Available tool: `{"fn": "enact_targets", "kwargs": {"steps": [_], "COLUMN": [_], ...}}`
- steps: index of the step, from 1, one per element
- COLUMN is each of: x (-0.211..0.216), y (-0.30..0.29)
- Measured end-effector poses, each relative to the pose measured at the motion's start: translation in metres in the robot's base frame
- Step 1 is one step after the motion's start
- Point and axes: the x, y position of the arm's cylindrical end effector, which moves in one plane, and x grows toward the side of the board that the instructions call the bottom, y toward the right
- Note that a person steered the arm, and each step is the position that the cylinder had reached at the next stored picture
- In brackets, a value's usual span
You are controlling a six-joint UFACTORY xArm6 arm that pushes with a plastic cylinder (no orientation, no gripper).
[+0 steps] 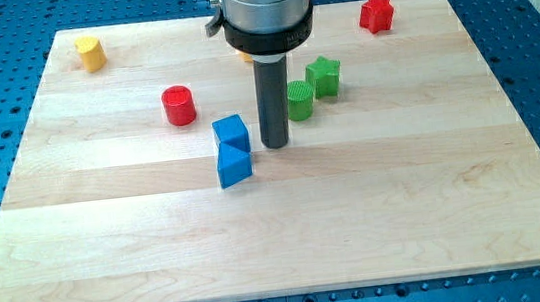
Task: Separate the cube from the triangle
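Nearest the view's bottom, the blue triangle (234,165) touches the blue cube (231,131) near board centre; both look light, rigid and easily slid, so my tip (275,145), gripperless and just right, should push a flat cube face

bright even overhead light, sharp focus, short soft shadows under blocks, faint sheen on wooden board (358,222)

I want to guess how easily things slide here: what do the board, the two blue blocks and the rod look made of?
The board: pale wood, smooth, going by its grain lines and plank seams. The blue cube and blue triangle touching it: likely painted wood or plastic, flat even colour, matte. The rod: dark, dull, possibly rubber or plastic; my tip sits just to the view's right of them.
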Motion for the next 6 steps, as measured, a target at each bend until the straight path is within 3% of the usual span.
{"fn": "enact_targets", "kwargs": {"steps": [5, 6], "x": [0.000, 0.015], "y": [-0.022, -0.079]}}
